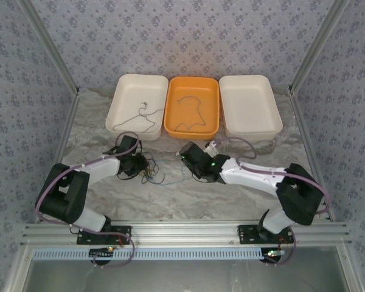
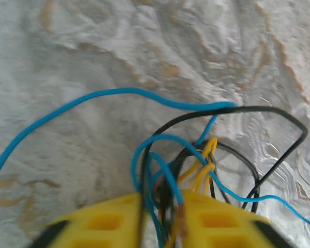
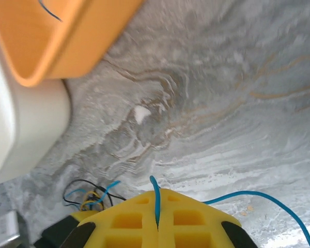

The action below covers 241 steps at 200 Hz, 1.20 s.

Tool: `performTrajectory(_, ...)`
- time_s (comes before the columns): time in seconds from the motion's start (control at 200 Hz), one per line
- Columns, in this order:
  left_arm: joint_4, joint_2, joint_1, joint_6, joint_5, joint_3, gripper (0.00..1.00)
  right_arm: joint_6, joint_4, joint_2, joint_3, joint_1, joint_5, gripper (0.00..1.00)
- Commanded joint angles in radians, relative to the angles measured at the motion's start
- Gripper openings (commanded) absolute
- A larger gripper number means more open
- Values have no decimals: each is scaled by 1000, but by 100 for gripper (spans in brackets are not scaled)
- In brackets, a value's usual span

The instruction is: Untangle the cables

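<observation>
Three trays line the far side of the marbled table [image 1: 176, 198], two white and one orange. The left tray [image 1: 125, 91], white, holds two dark wires [image 1: 137, 117] lying across its floor. The orange tray [image 1: 207, 97], touching it in the middle, holds one looped wire [image 1: 190, 113]. The right tray [image 1: 249, 106], white, sits just beside the orange one. Nearer the two arms, the tangled cables [image 1: 151, 172] lie on the table between the grippers, blue, black and yellow strands knotted together; how many strands the knot holds cannot be told. The left gripper [image 2: 160, 206] is down on the knot's left side, its yellow jaws pinching a bunch of blue, black and yellow strands, while a loose blue end trails off over the table. The right gripper [image 3: 156, 209], low over the table in front of the orange tray, has its jaws pressed together on one blue wire [image 3: 154, 194], which curves away to the right.
</observation>
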Motion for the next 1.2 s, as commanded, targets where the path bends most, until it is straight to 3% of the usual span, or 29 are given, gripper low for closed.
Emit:
performTrajectory(0.0,-21,23,-1,6,-110,22,0,-99,-118,-143,-38,-29,127,0)
performTrajectory(0.195,-90,-125,21,8,-194,-22,0,-362,-151,-513,-157,-152,221,0)
performTrajectory(0.36,-129,-182,43,13,-201,-24,0,-573,-206,-703,-109,-286,166,0)
performTrajectory(0.51,-131,-183,45,7,-193,-17,0,-680,-247,-716,-11,-323,132,0)
performTrajectory(0.705,-147,-186,45,7,-195,-15,0,-708,-280,-745,42,-327,172,0)
performTrajectory(0.979,-126,-183,48,7,-186,-34,15,-812,-299,-733,223,-346,142,0)
performTrajectory(1.079,-123,-169,48,2,-191,-34,37,-806,-297,-719,250,-340,103,0)
performTrajectory(1.199,-113,-158,48,2,-185,-37,38,-809,-294,-724,290,-339,106,0)
